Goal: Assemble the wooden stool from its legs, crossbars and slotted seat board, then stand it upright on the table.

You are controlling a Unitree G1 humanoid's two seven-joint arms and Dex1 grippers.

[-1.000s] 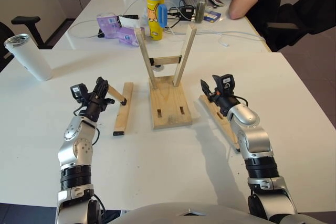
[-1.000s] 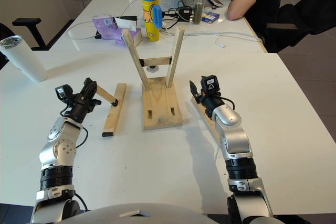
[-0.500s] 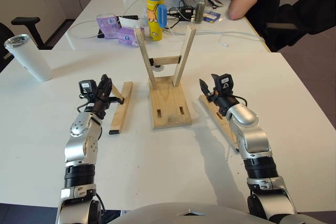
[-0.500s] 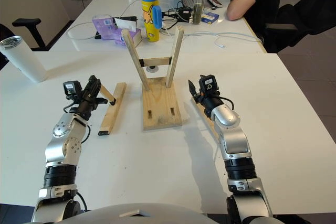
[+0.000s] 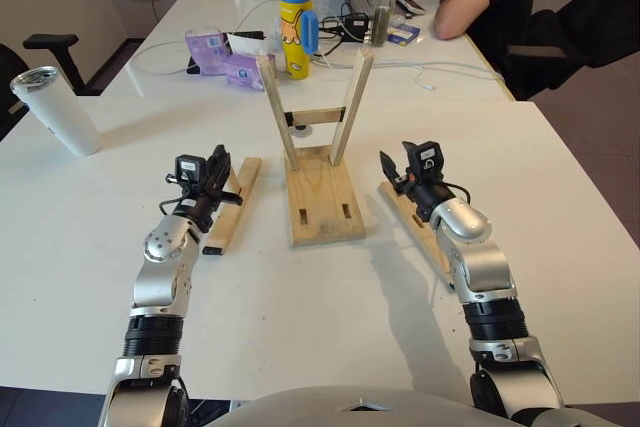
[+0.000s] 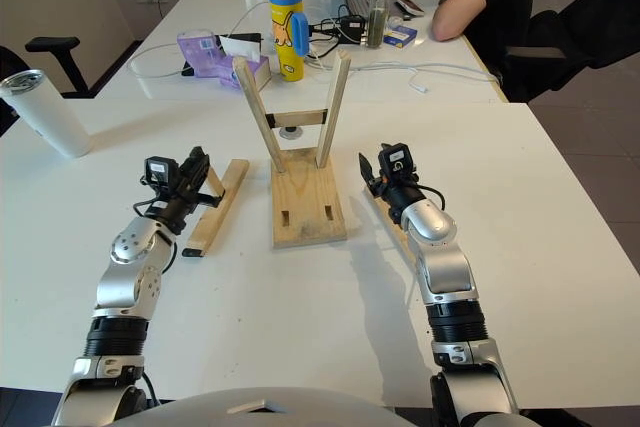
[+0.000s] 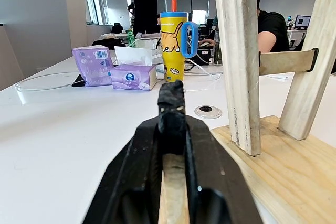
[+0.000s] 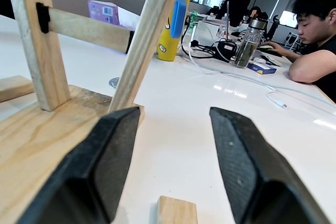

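The left arm lies low over the counter [image 5: 300,327], forearm stretched forward and angled inward, so that the left claw [image 5: 220,175] sits against the outer side of a loose leg [image 5: 232,209] lying flat just left of the seat board [image 5: 325,202]. From the wrist, its dark fingers [image 7: 139,150] are clenched on either side of a short crossbar [image 7: 173,179] with a dark end cap, which juts out sideways from that leg. The right arm is bent at the elbow, its forearm running forward over a second loose leg [image 5: 406,211] that lies flat on the counter just right of the seat board. The right claw [image 5: 397,169] hangs a little above that leg's far end, released, with its two fingers about half open and nothing between them. The seat board lies flat in the middle of the counter with two open slots [image 5: 346,209] at its near end. At its far end, two upright legs [image 5: 278,112] stand in it, leaning slightly apart and joined by a fitted crossbar [image 5: 315,115]. Beyond the stool parts stands a yellow cup [image 5: 295,32] with a blue handle and a red straw rising from its lid. Next to it is a purple tissue box [image 5: 245,69] with a tissue poking out. A clear bottle [image 5: 382,7] with a dark cap stands further right, and I cannot tell what is in it. A white lidded tumbler [image 5: 55,107] stands tilted at the far left of the counter.
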